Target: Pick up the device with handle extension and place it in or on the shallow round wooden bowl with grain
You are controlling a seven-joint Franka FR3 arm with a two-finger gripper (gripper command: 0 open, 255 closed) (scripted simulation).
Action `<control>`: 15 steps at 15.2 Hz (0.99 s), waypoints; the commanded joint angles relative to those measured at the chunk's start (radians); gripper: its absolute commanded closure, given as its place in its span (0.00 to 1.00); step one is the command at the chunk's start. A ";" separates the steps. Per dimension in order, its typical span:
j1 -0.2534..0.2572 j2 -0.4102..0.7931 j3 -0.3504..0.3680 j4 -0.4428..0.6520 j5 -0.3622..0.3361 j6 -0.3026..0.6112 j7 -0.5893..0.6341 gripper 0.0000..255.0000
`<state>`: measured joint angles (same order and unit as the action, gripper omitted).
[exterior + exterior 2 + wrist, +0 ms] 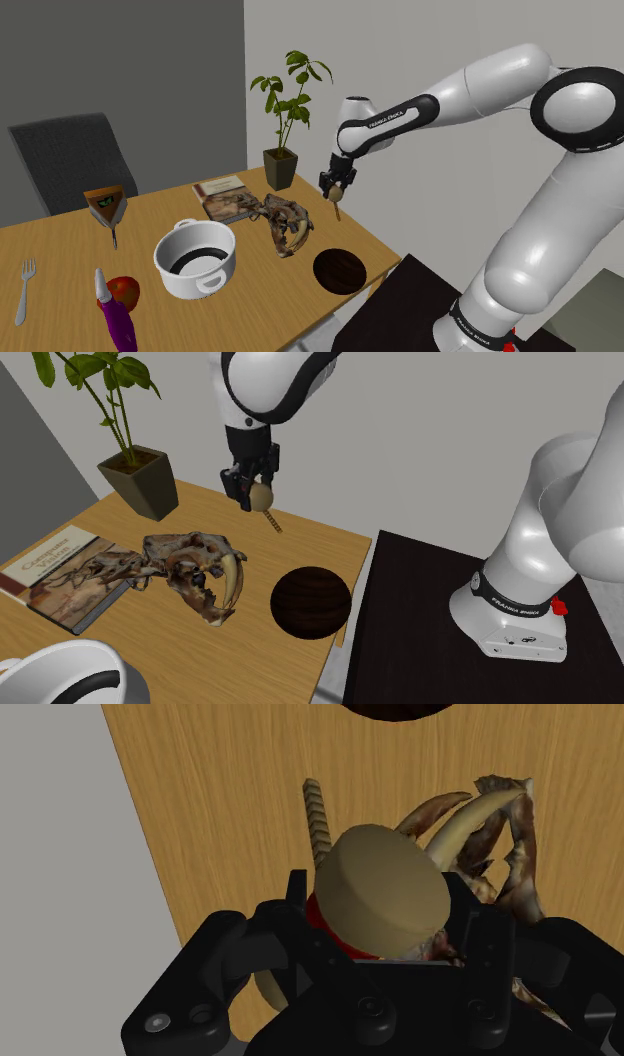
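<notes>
My black gripper [337, 184] hangs above the table's far right part, shut on a small device [262, 498] with a tan round head, a red band and a ribbed stick handle [272, 522] pointing down. In the wrist view the tan head [385, 894] sits clasped between the fingers of the gripper [390, 932], with the handle [318, 819] sticking out beyond. The dark, shallow round wooden bowl [340, 270] [311, 602] lies on the table near its front corner, below the gripper and nearer the stand. Its rim [395, 710] shows past the handle's tip.
An animal skull [285, 222] [200, 574] lies beside the bowl, with a book [225, 196] behind it. A white pot [195, 258], potted plant [284, 165], fork [24, 290], apple [127, 290] and purple bottle [117, 322] share the wooden table [70, 245]. The black stand [420, 310] abuts it.
</notes>
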<state>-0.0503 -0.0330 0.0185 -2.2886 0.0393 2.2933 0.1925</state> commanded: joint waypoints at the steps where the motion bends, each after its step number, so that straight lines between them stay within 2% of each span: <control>1: 0.011 -0.070 0.011 -0.066 0.002 -0.003 0.022 1.00; 8: 0.067 -0.313 0.076 -0.276 0.032 -0.033 0.120 1.00; 14: 0.138 -0.527 0.146 -0.415 0.089 -0.103 0.215 1.00; 15: 0.139 -0.519 0.147 -0.423 0.090 -0.086 0.215 1.00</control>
<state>0.0830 -0.5357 0.1606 -2.6992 0.1244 2.2101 0.4002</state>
